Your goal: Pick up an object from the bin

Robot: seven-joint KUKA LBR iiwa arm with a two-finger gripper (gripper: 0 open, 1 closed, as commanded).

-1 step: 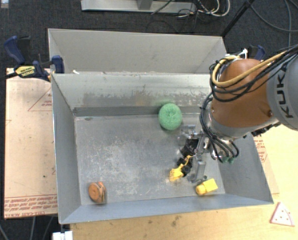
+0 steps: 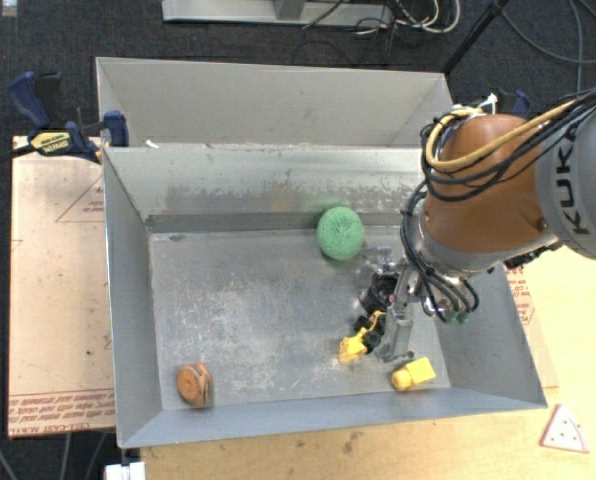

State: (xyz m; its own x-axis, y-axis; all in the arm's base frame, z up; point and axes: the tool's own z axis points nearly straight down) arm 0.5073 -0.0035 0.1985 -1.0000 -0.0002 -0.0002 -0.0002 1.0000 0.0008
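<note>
- Gripper (image 2: 384, 348) is low in the front-right part of the bin (image 2: 248, 308), tips near the floor. The orange wrist cover and cables hang above it.
- Fingers (image 2: 403, 334) look parted with a moderate gap. A dark and yellow thing is visible between them, but there is no grasp yet.
- Nearest thing is the small yellow piece (image 2: 352, 348), joined to the dark thing at the gap between the fingers. I can't tell if the fingers touch it.
- Next nearest is the yellow block (image 2: 414, 374), near the front wall and just beside the front finger, outside the gap.
- The green ball is close beside the back finger, and well apart from the gripper is the orange-brown round thing (image 2: 193, 384) in the front-left corner.
- Step in hand, as I judge it: lining up over one of the two yellow things before closing.
- To do it well:
  - choose one target and shift sideways until it sits inside the gap, not at a fingertip
  - keep the fingers apart during the shift, or a tip will push the piece away
  - bring the tips down to the floor so the low piece is caught at its sides
  - for the block, watch the sloped front wall, since a finger may hit it first
  - close fully, then lift straight up
- Risk: both yellow things are small and light and may skid or pop out when squeezed.
</note>
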